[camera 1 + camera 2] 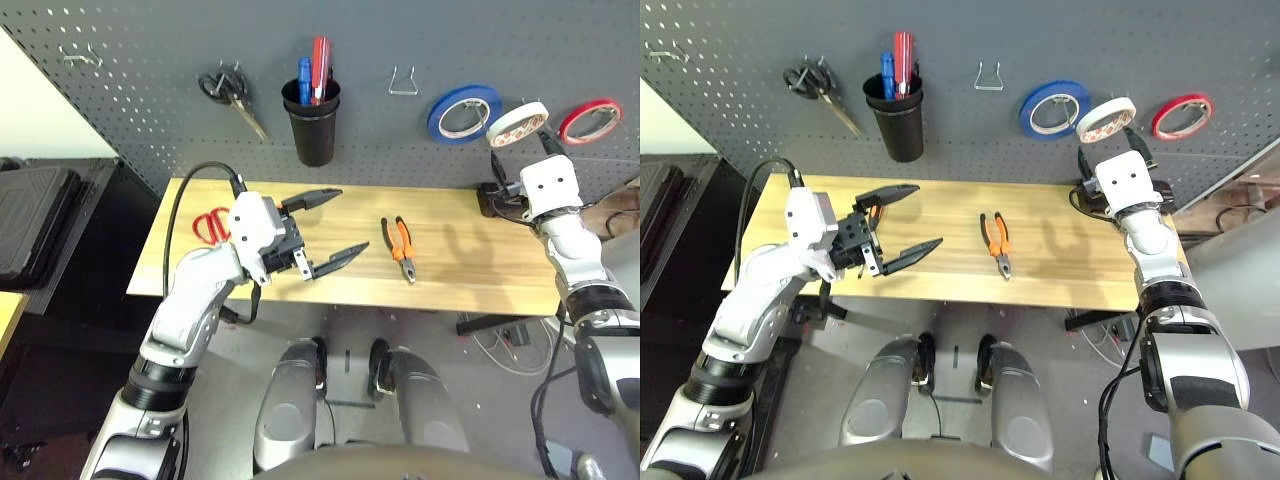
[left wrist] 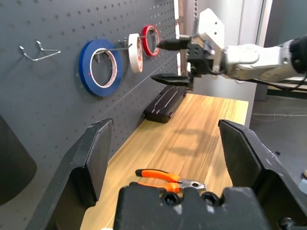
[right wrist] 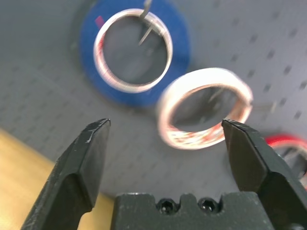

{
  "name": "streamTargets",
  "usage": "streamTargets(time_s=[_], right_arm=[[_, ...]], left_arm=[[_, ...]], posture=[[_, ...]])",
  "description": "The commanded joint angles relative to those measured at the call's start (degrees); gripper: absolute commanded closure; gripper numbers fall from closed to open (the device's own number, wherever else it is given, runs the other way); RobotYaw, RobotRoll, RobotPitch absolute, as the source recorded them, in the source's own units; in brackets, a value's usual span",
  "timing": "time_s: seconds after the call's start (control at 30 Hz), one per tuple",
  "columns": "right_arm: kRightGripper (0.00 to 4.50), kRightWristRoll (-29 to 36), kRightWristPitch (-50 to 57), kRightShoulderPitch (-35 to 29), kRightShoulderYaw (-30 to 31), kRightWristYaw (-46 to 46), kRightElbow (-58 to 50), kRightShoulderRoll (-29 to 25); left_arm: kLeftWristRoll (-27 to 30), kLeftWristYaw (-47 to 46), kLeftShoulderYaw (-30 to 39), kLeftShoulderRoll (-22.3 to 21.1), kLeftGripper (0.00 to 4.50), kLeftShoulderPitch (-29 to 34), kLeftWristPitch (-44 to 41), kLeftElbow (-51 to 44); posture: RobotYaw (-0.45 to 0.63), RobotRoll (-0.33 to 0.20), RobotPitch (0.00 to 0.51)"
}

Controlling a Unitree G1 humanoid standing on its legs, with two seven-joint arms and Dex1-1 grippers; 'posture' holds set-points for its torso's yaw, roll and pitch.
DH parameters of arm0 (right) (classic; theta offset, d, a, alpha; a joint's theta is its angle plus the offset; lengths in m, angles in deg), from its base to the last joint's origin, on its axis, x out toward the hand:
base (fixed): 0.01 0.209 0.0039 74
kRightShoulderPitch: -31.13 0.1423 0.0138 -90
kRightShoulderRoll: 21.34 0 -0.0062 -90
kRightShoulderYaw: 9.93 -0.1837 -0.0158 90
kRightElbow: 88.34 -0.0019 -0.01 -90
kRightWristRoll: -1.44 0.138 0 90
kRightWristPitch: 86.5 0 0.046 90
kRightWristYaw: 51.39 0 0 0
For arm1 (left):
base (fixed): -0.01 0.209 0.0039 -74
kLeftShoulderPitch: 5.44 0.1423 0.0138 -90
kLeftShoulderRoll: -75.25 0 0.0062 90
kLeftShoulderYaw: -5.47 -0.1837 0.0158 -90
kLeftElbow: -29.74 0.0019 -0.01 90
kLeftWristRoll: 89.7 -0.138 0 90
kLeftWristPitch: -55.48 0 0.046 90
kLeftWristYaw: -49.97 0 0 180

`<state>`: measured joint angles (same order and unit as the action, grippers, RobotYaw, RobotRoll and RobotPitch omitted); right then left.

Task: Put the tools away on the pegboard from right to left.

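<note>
Upper right of the frame, white tape roll (image 1: 518, 124) hangs on dark grey perforated pegboard (image 1: 140, 60); right gripper (image 3: 163, 143) spread wide before it. Left gripper (image 1: 325, 228) open, empty, centre-left; orange-and-black-handled pliers (image 1: 402, 248) on wooden table (image 1: 470, 270)

The left arm is bent and reaches forward high over the bench, and its end effector (image 1: 325, 225) has both black fingers spread wide apart, holding nothing. The right arm is stretched up and forward, and its end effector (image 2: 169, 61) also has the fingers parted and empty.
</note>
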<state>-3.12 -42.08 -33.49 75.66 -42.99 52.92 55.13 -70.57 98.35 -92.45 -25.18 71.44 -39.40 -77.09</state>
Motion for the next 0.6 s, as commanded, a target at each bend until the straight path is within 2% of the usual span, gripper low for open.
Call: streamTargets(time_s=[0.03, 0.2, 0.4, 0.6], right_arm=[[0.06, 3.0, 5.9, -5.2, 0.1, 3.9, -5.8, 1.5], [0.06, 5.2, 18.9, -10.1, 1.0, 7.7, -15.3, 4.1], [0.06, 6.2, 41.1, -13.2, 2.6, 10.8, -27.8, 6.4], [0.06, 7.4, 61.9, -12.9, 4.0, 12.0, -36.9, 9.0]], left_arm=[[-1.7, 0.9, -1.0, -1.7, 0.00, 0.5, -1.2, 1.0], [-5.5, 1.4, -2.3, -4.6, 0.00, 0.1, -2.1, 2.7], [-12.5, 1.5, -5.1, -9.1, 0.00, 0.2, -2.5, 6.3], [-15.5, 1.4, -6.3, -9.6, 0.00, 0.1, -3.2, 7.6]], posture=[[0.22, 0.000, 0.175], [0.21, 0.000, 0.179], [0.22, 0.000, 0.194], [0.22, 0.000, 0.213]])
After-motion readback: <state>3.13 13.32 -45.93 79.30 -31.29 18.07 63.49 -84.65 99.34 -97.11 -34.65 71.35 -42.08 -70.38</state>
